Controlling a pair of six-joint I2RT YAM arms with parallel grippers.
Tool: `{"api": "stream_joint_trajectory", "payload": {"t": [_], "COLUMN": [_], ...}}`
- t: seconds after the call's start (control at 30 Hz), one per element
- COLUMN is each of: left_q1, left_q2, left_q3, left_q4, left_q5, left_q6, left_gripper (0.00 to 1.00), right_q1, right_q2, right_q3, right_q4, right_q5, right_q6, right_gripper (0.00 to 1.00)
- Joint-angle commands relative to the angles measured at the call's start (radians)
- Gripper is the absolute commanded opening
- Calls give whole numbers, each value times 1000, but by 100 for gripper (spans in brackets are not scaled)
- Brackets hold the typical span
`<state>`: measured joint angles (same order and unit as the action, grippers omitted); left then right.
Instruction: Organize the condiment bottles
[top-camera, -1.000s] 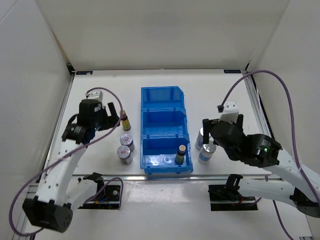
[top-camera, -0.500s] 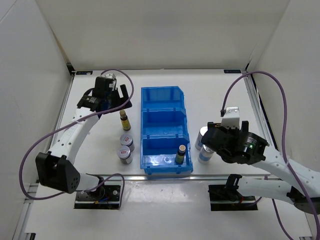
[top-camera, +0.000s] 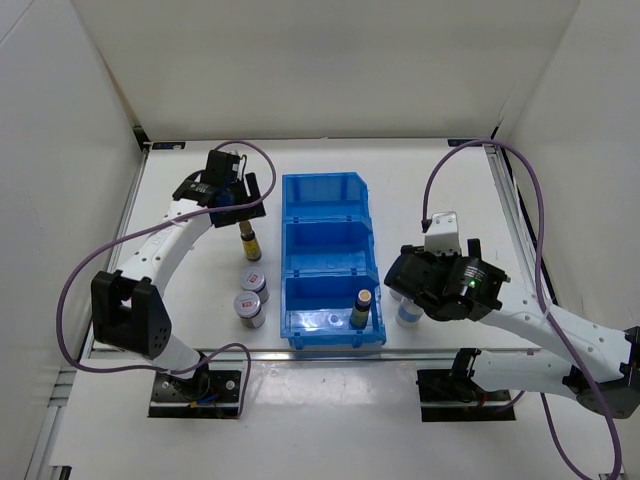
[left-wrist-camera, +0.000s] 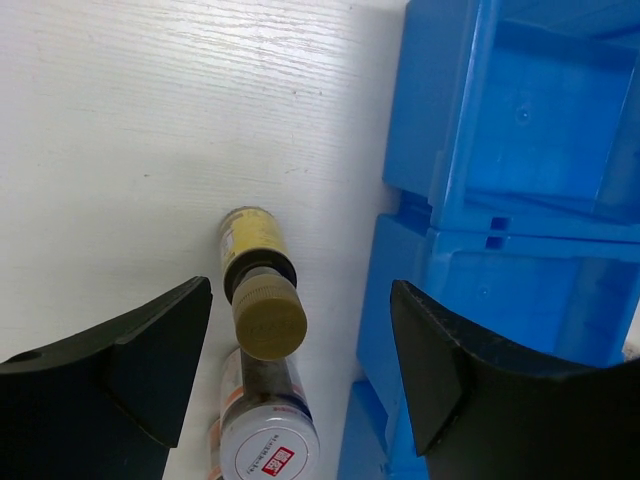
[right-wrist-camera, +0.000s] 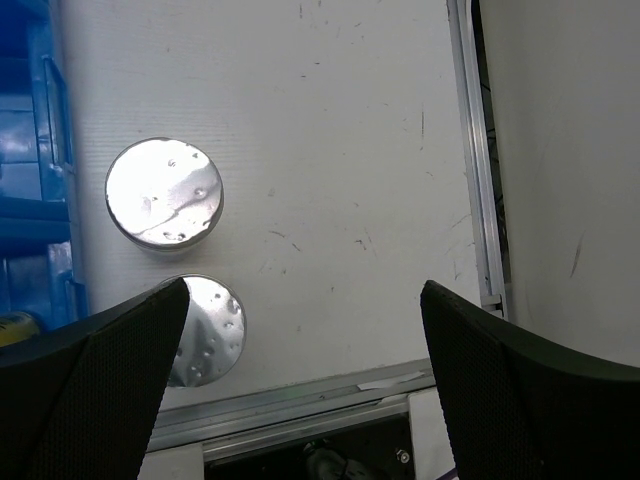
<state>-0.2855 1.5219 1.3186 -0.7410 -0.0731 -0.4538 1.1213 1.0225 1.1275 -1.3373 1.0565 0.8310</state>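
My left arm (top-camera: 160, 255) stretches to the far left, wrist pointing down, left gripper (left-wrist-camera: 300, 290) with jaws spread wide; my right arm (top-camera: 540, 320) crooks near right, right gripper (right-wrist-camera: 302, 290) facing down, fingers (right-wrist-camera: 100, 380) fully apart

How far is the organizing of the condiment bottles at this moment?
Done: one amber bottle stands in the nearest compartment of the blue bin. In hand: nothing; the open left gripper hovers over the second amber bottle. Left: that bottle, two red-labelled jars and two plain silver jars on the table.
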Motion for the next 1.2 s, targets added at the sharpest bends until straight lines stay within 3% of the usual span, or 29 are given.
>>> {"api": "stream_joint_trajectory", "payload": {"t": [0.0,0.1,0.57,0.7,0.87,0.9,0.93,0.97,1.17], "left_q1": [-3,-3,-3,-3,-3,-3,-3,-3,-3], "left_q2": [-3,-3,-3,-3,-3,-3,-15,-25,-150], "left_q3": [28,28,-39,-58,-58,-44,-44,-32,99], "left_q4": [0,0,0,0,0,0,0,0,-70], "left_q5": [-31,-31,-31,-31,-40,-50,-50,-50,-85], "left_q6": [6,6,15,15,15,15,15,15,-6], "left_gripper": [81,73,71,64,49,41,19,11,11], "right_q1": [5,5,5,5,5,5,5,5,5], "right_q2": [-4,-4,5,5,5,5,5,5,-4], "right_q3": [-5,-5,-5,-5,-5,-5,-5,-5,-5], "right_q4": [-56,-56,-56,-56,-46,-46,-46,-46,-46], "right_q5": [37,37,37,37,37,37,37,37,37], "right_q6": [14,14,5,5,5,5,5,5,5], "right_gripper": [100,100,100,100,100,100,100,100,100]}}
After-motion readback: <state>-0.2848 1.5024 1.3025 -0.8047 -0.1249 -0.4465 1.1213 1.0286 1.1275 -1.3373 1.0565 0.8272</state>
